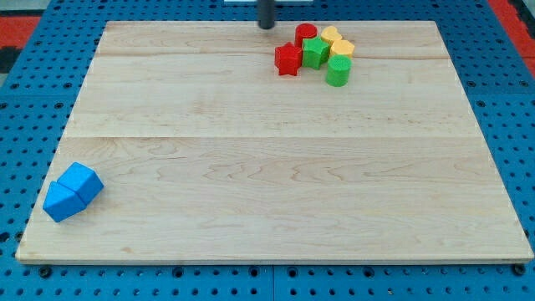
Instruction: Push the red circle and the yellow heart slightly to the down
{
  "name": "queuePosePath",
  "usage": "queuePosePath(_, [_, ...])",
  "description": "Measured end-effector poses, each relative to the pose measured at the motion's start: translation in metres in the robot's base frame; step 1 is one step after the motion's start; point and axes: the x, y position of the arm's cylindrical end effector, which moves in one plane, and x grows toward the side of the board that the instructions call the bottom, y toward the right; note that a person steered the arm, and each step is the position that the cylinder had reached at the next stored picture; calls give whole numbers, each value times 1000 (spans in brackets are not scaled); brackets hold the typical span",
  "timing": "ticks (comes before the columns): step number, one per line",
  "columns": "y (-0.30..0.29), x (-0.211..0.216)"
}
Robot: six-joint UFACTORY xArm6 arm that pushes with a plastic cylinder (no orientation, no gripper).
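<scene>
Pale wood planks make up the tabletop (267,167), where a tight cluster of small blocks sits near the view's top edge, right of centre. The red circle (305,34), a short cylinder, stands at the cluster's upper left, touching or just beside the yellow heart (332,36) on its right; a second yellow block (342,48), shape unclear, lies just below and right of the heart. A green block (314,53), angular in outline, sits directly beneath the red circle and the heart, with a red star-like block (287,58) at its left and a green cylinder (337,72) at the lower right. My tip (266,27) hangs at the tabletop's top edge, to the view's left of the red circle and apart from it. There are no fingers on this rod, so nothing can be spread or pinched. Two blue blocks (72,191), pressed together, rest far off at the lower left. The blocks look light, hard and smooth-sided, likely to skid easily on the wood and to spin away if struck off centre. The best contact appears to be the top-facing sides of the circle and heart, pushed squarely; the green block below them would probably be carried along.
</scene>
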Motion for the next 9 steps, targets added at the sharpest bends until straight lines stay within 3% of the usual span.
queuePosePath(1, [49,-1])
queuePosePath(2, [58,1])
queuePosePath(4, [8,2])
queuePosePath(8, [5,39])
queuePosePath(9, [4,18])
